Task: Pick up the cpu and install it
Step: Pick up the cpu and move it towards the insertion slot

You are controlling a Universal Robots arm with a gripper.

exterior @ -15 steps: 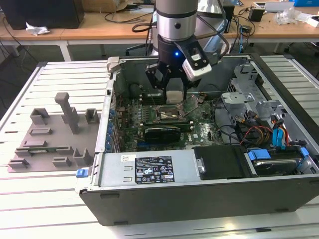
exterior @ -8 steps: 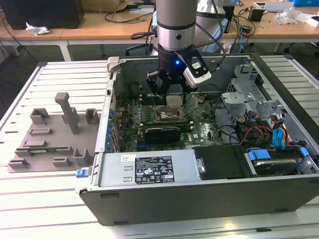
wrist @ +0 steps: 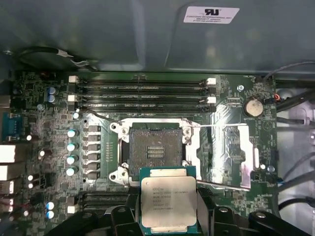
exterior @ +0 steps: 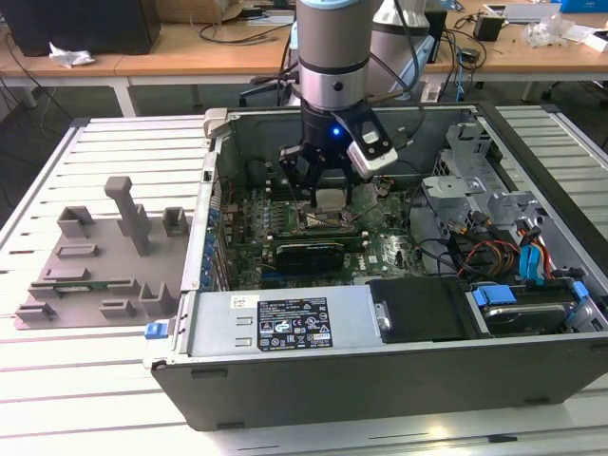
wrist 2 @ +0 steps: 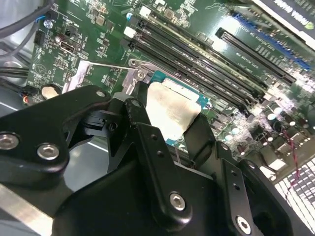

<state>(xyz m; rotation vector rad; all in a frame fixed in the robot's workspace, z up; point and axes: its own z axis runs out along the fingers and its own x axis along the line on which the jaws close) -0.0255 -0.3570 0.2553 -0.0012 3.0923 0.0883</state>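
cpu (wrist: 169,202) in pincer (exterior: 321,195) near socket (wrist: 153,150), inside case (exterior: 380,380); tray (exterior: 100,256) outside, exterior view's left.

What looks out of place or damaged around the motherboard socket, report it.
Nothing looks damaged or spilled. The cpu is not seated: the pincer grips it above the board, not yet in the bare socket, whose metal cover plate is swung open.

You have an open computer case (exterior: 399,375) lying on the slatted worktop (exterior: 95,380), with a grey moulded tray (exterior: 100,256) beside it on the exterior view's left. Inside, its green motherboard (wrist: 231,88) carries a long black card (exterior: 309,254) and a coin battery (wrist: 253,106).
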